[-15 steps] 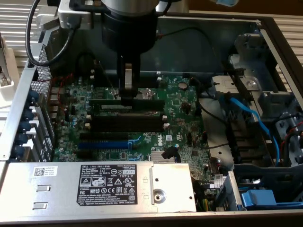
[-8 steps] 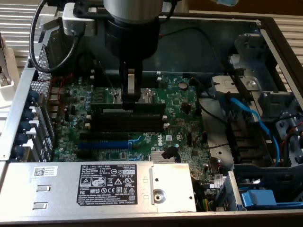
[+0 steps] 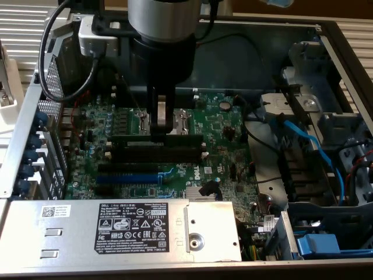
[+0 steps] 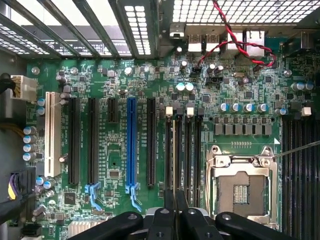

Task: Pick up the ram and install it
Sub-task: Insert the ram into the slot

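The ram (image 3: 186,140) is a long green stick that lies level along the black memory slots (image 3: 151,155) on the motherboard (image 3: 227,146). My gripper (image 3: 163,133) comes straight down on the stick's middle and is shut on it. In the wrist view the ram (image 4: 176,150) shows edge-on as a thin line running away from my gripper (image 4: 175,197), in line with one of the black slots (image 4: 189,150) with white end clips. I cannot tell whether the stick is seated in its slot or just above it.
The bare CPU socket (image 4: 242,190) lies right beside the memory slots. A blue slot (image 4: 131,145) and further black slots (image 4: 74,140) lie beyond. The grey power supply (image 3: 116,230) borders the board, with blue cables (image 3: 309,146) and drive bays at the exterior view's right.
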